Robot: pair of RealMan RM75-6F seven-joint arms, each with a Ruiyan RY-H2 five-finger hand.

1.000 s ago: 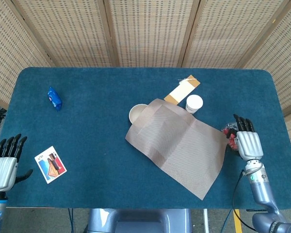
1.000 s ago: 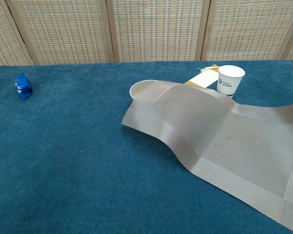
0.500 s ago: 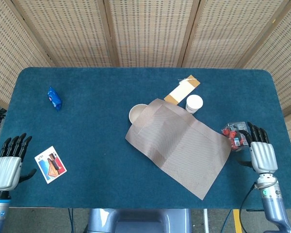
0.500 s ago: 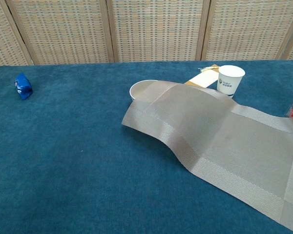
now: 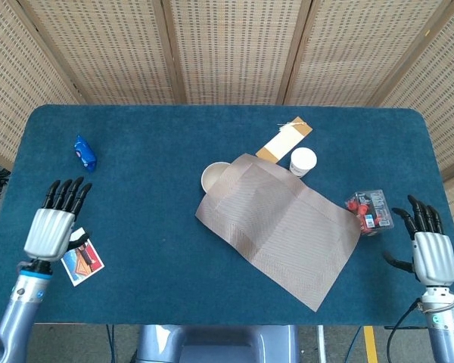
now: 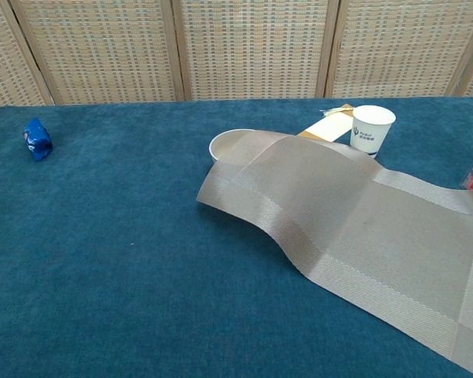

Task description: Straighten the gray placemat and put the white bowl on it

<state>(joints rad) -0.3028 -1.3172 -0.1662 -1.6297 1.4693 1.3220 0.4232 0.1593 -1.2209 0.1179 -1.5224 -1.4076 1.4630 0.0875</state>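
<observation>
The gray placemat (image 5: 280, 227) (image 6: 355, 236) lies askew across the middle of the table, its upper corner draped over the white bowl (image 5: 211, 176) (image 6: 228, 145), of which only the left rim shows. My left hand (image 5: 53, 224) hovers open at the table's left, above a picture card. My right hand (image 5: 428, 249) is open near the right edge, apart from the placemat and holding nothing. Only a fingertip of my left hand shows in the chest view.
A white paper cup (image 5: 303, 161) (image 6: 372, 128) and a tan paper sleeve (image 5: 284, 141) sit just behind the placemat. A clear box of red items (image 5: 369, 212) lies beside its right corner. A blue packet (image 5: 84, 153) (image 6: 37, 139) is far left, a picture card (image 5: 81, 259) front left.
My left hand rose and moved right and forward onto the table over the card. My right hand drew back to the right, away from the red-item box and the placemat.
</observation>
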